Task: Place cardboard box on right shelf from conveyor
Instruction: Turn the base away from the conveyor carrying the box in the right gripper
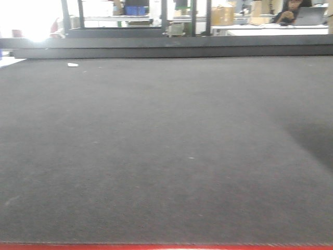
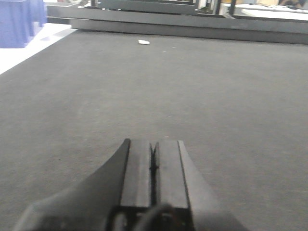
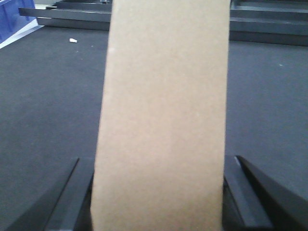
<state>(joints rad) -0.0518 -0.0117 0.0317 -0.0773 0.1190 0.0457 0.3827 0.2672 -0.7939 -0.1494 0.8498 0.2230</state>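
The wide, flat, dark grey woven conveyor belt (image 1: pixel 156 156) is filling almost all of every view, with its dark metal frame (image 1: pixel 171 49) running along the far edge.

Over the belt, the plain tan-brown slab-like cardboard box (image 3: pixel 163 120) is standing upright in the right wrist view, blocking the middle of the picture from top to bottom. Its facing side is showing smooth and unprinted, with straight long edges and a slight lean to the right toward the top. Whether its lower end is touching the belt cannot be told, and the front view is not showing the box at all.

The right gripper (image 3: pixel 159 192) is pointing level toward the far frame, its two black fingers (image 3: pixel 72 197) pressing in against the box's two narrow sides and holding it between them.

The left gripper (image 2: pixel 153 163) is hanging low over the belt and also pointing toward the far frame, its fingers (image 2: pixel 137 168) lying flat together with nothing between them.

A blue plastic bin (image 2: pixel 17 21) is standing beyond the belt's far left corner.

A small white scrap (image 1: pixel 73 64) is lying on the belt near the far left edge.
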